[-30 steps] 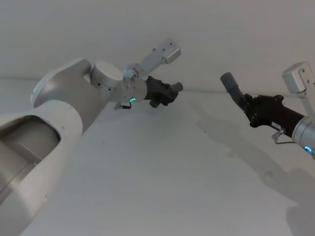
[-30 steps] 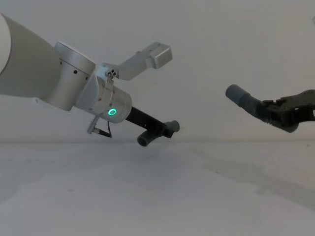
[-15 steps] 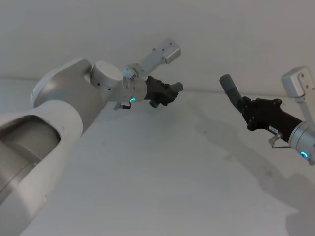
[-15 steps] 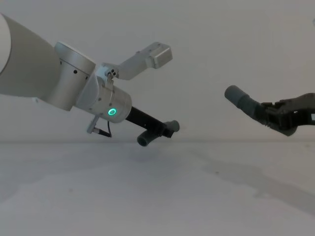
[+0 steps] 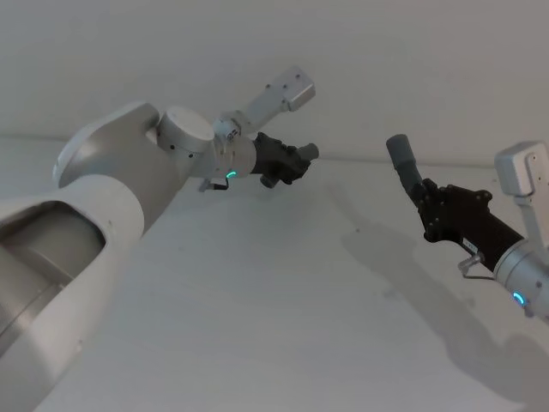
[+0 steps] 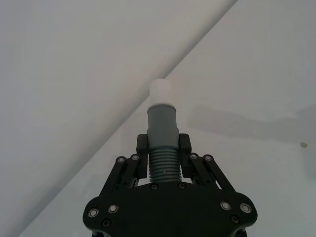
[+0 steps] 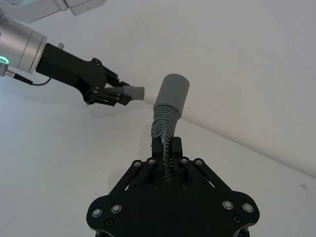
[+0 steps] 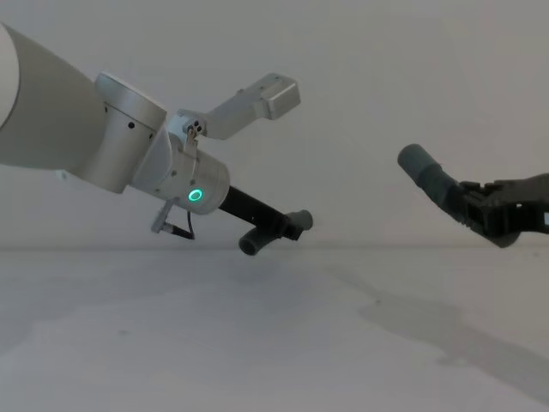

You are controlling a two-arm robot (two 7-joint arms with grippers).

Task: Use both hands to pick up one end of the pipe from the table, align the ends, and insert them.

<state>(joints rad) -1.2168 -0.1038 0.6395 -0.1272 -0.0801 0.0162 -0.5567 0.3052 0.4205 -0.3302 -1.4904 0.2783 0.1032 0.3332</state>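
Note:
My left gripper (image 5: 290,161) is shut on the short ribbed grey piece of the pipe (image 8: 297,225), held above the table (image 5: 283,292) at the back. Its narrow cuff (image 6: 161,123) sticks out past the fingers with a pale tip. To the right, my right gripper (image 5: 431,202) is shut on the other ribbed piece of the pipe (image 7: 164,123), whose wider dark cuff (image 5: 399,152) points up and leftward. The two ends are apart, with a clear gap between them (image 8: 418,163). The right wrist view shows the left gripper (image 7: 109,92) farther off, its cuff (image 7: 133,93) just beside the wide cuff (image 7: 172,96).
A pale wall stands behind the table's far edge (image 5: 352,160). The left arm's big white links (image 5: 111,172) fill the left side. Shadows of the arms lie on the table at the right (image 5: 403,275).
My right gripper has shifted a little down and to the right with its pipe piece, widening the gap slightly. The left gripper has stayed still.

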